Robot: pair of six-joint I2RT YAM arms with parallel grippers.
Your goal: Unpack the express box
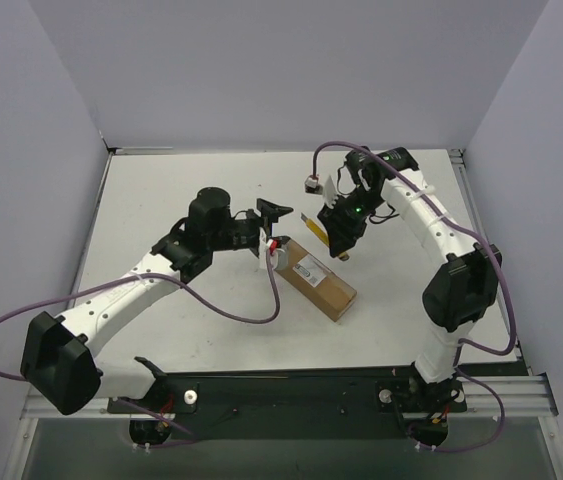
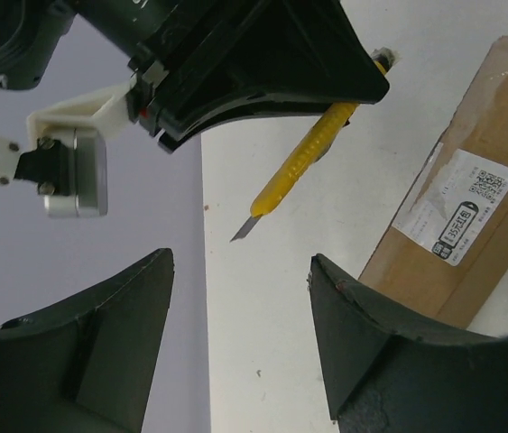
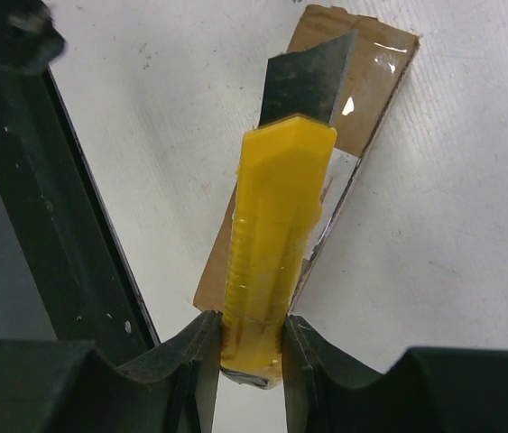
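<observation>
A white table (image 1: 181, 180) between pale lilac walls (image 1: 291, 60). The box (image 1: 319, 282) lies flat on it at a slant, its white label (image 1: 309, 268) facing up, between the two tools.

The right gripper (image 1: 341, 245) hangs beside the box's long right side, and its jaws are clamped on a yellow knife (image 1: 317, 231). In its wrist view the fingers (image 3: 190, 361) pinch the knife (image 3: 276, 253) at the rear of the handle. The grey blade (image 3: 312, 77) is out and points away from the gripper, with the box (image 3: 362, 99) and its strip of clear tape (image 3: 375, 54) lying past the tip.

The left gripper (image 1: 269, 232) sits just beside the box's far end, jaws spread wide with nothing between them. Its wrist view looks out between its two dark fingers (image 2: 82, 352): the box (image 2: 497, 153) and label (image 2: 457, 212) lie off to one side of the gap. The knife (image 2: 312, 153) slants down from the right gripper (image 2: 254, 54) straight ahead. From here the blade (image 2: 243, 230) shows against bare table, apart from the box – whether the tip touches the table cannot be told.
</observation>
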